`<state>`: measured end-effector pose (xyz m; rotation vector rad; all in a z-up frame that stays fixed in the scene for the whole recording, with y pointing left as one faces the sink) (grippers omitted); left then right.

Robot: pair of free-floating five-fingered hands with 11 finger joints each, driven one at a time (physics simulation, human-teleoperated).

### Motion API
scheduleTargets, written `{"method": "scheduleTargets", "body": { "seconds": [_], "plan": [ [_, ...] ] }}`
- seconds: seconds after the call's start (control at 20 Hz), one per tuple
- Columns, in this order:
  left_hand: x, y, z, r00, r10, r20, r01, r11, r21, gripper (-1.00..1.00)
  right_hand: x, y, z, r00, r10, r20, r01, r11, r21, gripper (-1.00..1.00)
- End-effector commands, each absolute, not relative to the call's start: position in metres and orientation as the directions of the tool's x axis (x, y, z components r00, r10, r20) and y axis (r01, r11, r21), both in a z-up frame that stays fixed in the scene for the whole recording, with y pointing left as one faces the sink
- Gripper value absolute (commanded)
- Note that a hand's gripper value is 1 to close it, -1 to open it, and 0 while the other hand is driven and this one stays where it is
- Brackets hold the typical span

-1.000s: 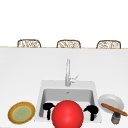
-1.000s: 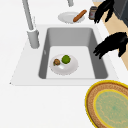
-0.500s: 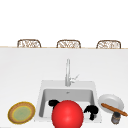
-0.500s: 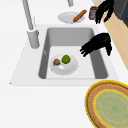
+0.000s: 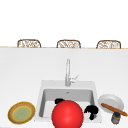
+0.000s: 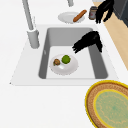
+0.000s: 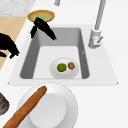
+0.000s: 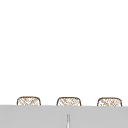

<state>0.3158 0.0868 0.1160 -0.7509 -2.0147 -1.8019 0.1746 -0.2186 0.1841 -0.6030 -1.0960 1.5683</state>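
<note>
My left hand [image 6: 87,42] hovers over the sink basin [image 6: 53,37] with straight fingers that slant down towards a small white plate [image 6: 62,71]. That plate lies on the basin floor and carries a green fruit [image 6: 66,59] and a brown piece [image 6: 57,61]. From the right side the left hand [image 7: 43,27] is at the basin's far end, well apart from the plate [image 7: 53,71]. My right hand [image 6: 105,10] floats past the counter's front edge beside a dark jar [image 6: 92,12], fingers drooping, holding nothing. A big red ball [image 5: 67,115] hides most of the left hand [image 5: 59,100]; the right hand [image 5: 91,110] shows beside it.
A tall faucet [image 5: 67,72] stands behind the sink. A yellow-rimmed green plate [image 5: 21,115] lies on the counter at the left. At the right is a white plate [image 5: 111,100] with a long brown bread stick [image 5: 113,109]. Woven chair backs [image 5: 68,44] line the far side.
The left hand has moved from the counter's front edge in over the basin, towards the plate. The right hand has stayed where it was.
</note>
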Motion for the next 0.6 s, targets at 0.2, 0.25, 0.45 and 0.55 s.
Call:
{"method": "scheduleTargets", "body": {
  "seconds": [0.2,0.25,0.45,0.55],
  "plan": [
    [0.334,0.041,0.092,-0.780,0.143,0.609,0.620,0.057,0.782,-1.00,0.175,-0.219,0.184,-0.293,0.942,0.162,-0.475,0.003,-0.880,0.00],
    [0.335,0.035,0.089,-0.778,0.142,0.612,0.623,0.056,0.780,-1.00,0.175,-0.219,0.184,-0.293,0.942,0.162,-0.475,0.003,-0.880,0.00],
    [0.346,0.022,0.075,-0.753,0.153,0.640,0.652,0.046,0.757,-1.00,0.175,-0.219,0.184,-0.293,0.942,0.162,-0.475,0.003,-0.880,0.00],
    [0.350,0.019,0.068,-0.728,0.177,0.663,0.678,0.040,0.734,-1.00,0.175,-0.219,0.184,-0.293,0.942,0.162,-0.475,0.003,-0.880,0.00]
  ]
}}
